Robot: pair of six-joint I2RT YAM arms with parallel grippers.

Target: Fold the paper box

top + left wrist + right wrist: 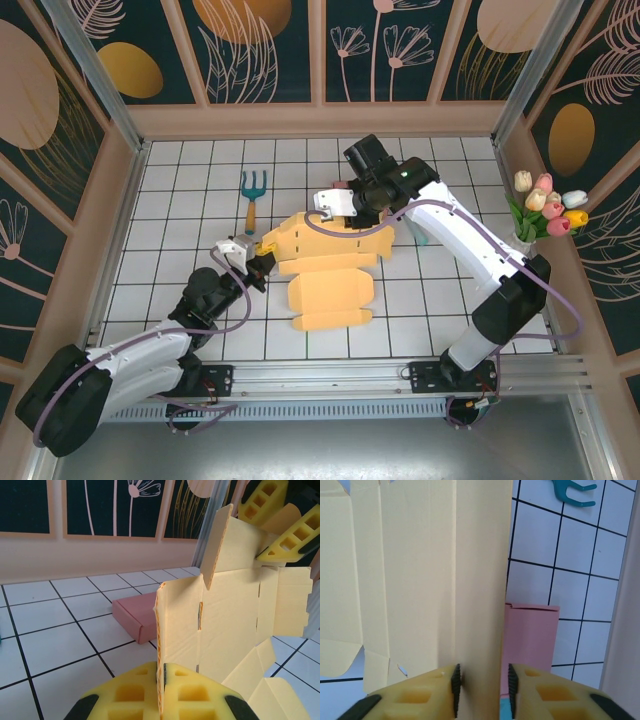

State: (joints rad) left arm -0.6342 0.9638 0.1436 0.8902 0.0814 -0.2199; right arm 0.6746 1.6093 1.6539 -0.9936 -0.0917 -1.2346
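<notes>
The yellow paper box [330, 285] lies mid-table, its near panels flat and its far panels lifted. My left gripper [258, 262] is shut on the edge of an upright side flap; in the left wrist view the corrugated edge is pinched between the foam pads of the left gripper [162, 680], and the paper box [230, 600] rises behind it. My right gripper [335, 210] is at the far side of the box. In the right wrist view a raised flap of the paper box [420, 570] stands between the jaws of the right gripper [482, 680]; the left pad touches it and a thin gap shows at the right pad.
A pink folded box [135, 617] lies on the tiles just beyond the yellow one, also seen as the pink box [527, 635]. A teal hand rake [253, 190] lies at the back left. A vase of tulips [545, 205] stands at the right wall.
</notes>
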